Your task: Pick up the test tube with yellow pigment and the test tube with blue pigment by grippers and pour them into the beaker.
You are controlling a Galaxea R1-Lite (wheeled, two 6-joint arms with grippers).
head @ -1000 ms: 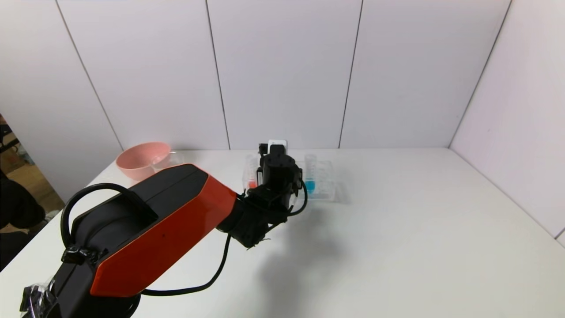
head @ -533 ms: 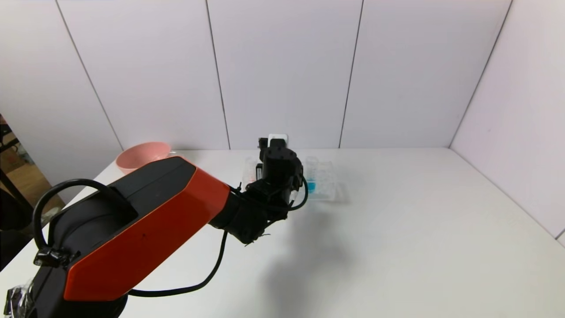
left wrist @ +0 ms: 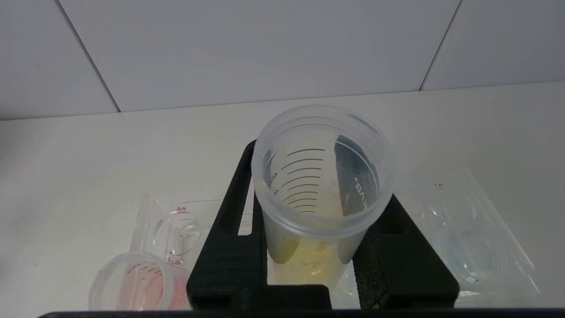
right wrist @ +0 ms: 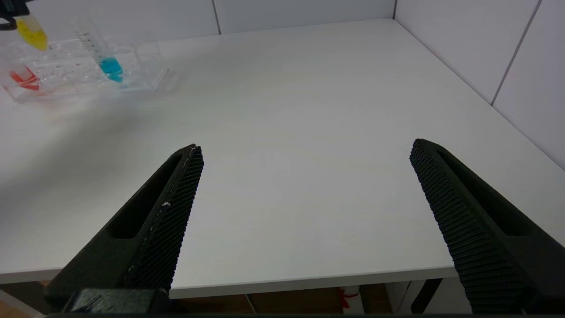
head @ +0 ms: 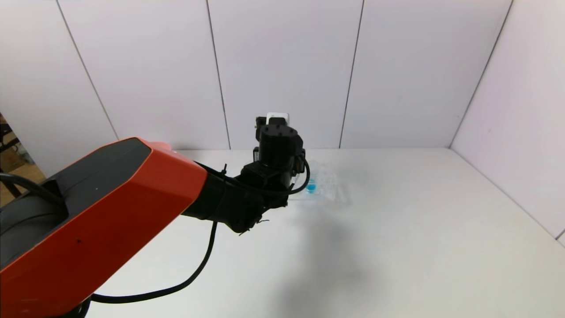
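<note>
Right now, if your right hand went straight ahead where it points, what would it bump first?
Probably nothing soon: the right hand aims across bare table toward the back wall, though depth is unclear. The tube rack sits off its line.

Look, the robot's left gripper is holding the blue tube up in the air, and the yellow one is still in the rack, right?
Not quite: they're swapped. The left gripper holds the yellow tube, seen in the left wrist view. The blue tube is the one in the rack, as the right wrist view shows.
</note>
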